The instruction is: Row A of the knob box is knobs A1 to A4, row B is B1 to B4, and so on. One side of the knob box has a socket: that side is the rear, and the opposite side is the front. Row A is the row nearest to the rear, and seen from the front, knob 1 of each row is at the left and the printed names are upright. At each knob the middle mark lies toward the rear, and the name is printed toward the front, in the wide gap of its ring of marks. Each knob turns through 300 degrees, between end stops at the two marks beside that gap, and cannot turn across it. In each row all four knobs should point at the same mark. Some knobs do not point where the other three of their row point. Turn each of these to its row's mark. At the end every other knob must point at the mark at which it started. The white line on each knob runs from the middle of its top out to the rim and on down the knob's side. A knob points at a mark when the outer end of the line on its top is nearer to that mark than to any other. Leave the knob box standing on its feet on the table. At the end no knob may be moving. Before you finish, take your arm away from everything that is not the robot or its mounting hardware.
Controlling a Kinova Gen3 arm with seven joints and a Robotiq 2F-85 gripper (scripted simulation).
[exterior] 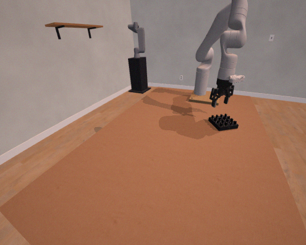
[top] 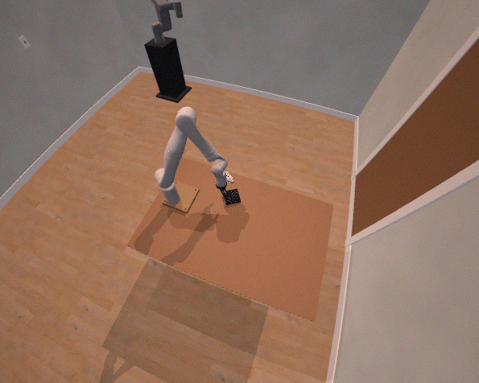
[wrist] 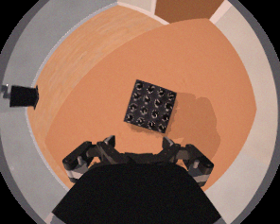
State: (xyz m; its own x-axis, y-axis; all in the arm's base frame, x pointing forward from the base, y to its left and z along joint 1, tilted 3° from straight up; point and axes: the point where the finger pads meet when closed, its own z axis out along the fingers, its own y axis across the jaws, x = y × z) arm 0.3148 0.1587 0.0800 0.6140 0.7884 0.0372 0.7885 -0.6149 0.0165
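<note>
The black knob box [top: 231,196] [exterior: 223,126] [wrist: 149,106] stands flat on the orange-brown table top. Its knobs stand upright in a four-by-four grid. In the wrist view the box is near the middle, turned a little, ahead of the fingertips. White marks show around the knobs, but the names, the knob lines' directions and the socket are too small to tell. My gripper [exterior: 220,103] [wrist: 138,141] is open and empty. It hangs above the box, towards the arm's base, touching nothing. In the top view the fingers are small, beside the box's edge.
The arm's base plate [top: 192,195] [exterior: 196,100] is behind the box. A black pedestal [top: 167,67] [exterior: 138,73] [wrist: 24,96] with another grey arm stands away from the box. A wooden shelf [exterior: 73,25] is on the wall. Shadows of the arm fall beside the box.
</note>
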